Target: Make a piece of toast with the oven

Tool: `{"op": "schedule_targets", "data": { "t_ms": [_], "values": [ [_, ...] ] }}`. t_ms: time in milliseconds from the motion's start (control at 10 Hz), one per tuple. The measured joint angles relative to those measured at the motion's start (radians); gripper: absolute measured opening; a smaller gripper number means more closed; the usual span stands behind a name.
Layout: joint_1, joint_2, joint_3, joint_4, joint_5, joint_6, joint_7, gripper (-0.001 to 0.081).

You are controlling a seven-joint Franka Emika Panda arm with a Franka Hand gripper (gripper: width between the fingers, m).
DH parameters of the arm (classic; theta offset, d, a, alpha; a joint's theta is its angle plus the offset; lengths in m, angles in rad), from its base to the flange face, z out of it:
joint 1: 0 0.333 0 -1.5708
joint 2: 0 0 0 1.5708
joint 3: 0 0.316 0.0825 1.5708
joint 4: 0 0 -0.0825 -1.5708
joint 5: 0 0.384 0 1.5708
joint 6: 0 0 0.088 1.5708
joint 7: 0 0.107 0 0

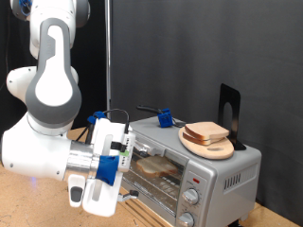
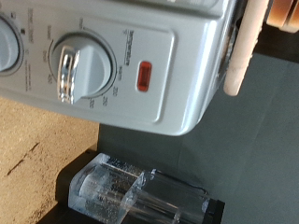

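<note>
1. Dark curtain fills the background of the exterior view, and a wooden bench (image 1: 28, 194) runs along the bottom, carrying the robot and the appliance.
2. At about nine o'clock in that view stands the white arm (image 1: 52, 90), its wrist bent down so that the tool (image 1: 95, 197) hangs low at roughly seven o'clock, just beside the front of the oven (image 1: 194, 170).
3. The tool's fingers are apart; the exterior view shows the white hand body, and the wrist view shows a clear finger (image 2: 121, 191) close to the lens.
4. Nothing can be seen between the fingers in either view.
5. Moving toward the centre, the oven sits at about five o'clock of the exterior view, silver, with its glass door facing the arm and two round knobs (image 1: 192, 199) on its front panel.
6. Through the door a pale slice, the piece of toast (image 1: 156, 166), appears to lie inside on the rack.
7. On the oven's top, toward two o'clock from its centre, rests a round wooden plate (image 1: 210, 144) with two stacked slices of bread on it.
8. A small blue object (image 1: 164, 118) sits on the oven's top at the far side.
9. The wrist view shows the control panel up close: a silver knob (image 2: 79, 67) and, beside it, a red light (image 2: 144, 77).
</note>
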Motion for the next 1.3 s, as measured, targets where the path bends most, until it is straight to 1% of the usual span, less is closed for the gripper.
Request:
{"op": "schedule_targets", "data": {
  "t_ms": [100,200,300,400,500,700,900,1000,1100,1200,1300],
  "values": [
    [0.0,0.001,-0.001,0.001,-0.039,-0.011,0.004,0.0682],
    [0.0,0.005,-0.001,0.014,-0.115,-0.04,0.022,0.0682],
    [0.0,0.017,0.0,0.041,-0.171,-0.066,0.03,0.0682],
    [-0.001,0.04,0.0,0.076,-0.197,-0.095,0.031,0.0682],
    [-0.005,0.068,0.0,0.121,-0.214,-0.13,0.044,0.0682],
    [-0.027,0.134,-0.003,0.235,-0.233,-0.195,0.134,0.0682],
    [-0.051,0.208,-0.004,0.339,-0.235,-0.23,0.21,0.0682],
    [-0.051,0.207,-0.004,0.336,-0.234,-0.23,0.204,0.0682],
    [-0.054,0.209,-0.002,0.337,-0.234,-0.266,0.203,0.0682],
    [-0.058,0.217,0.0,0.346,-0.235,-0.309,0.209,0.0682],
    [-0.058,0.233,0.001,0.364,-0.232,-0.308,0.211,0.0682]
  ]
}}
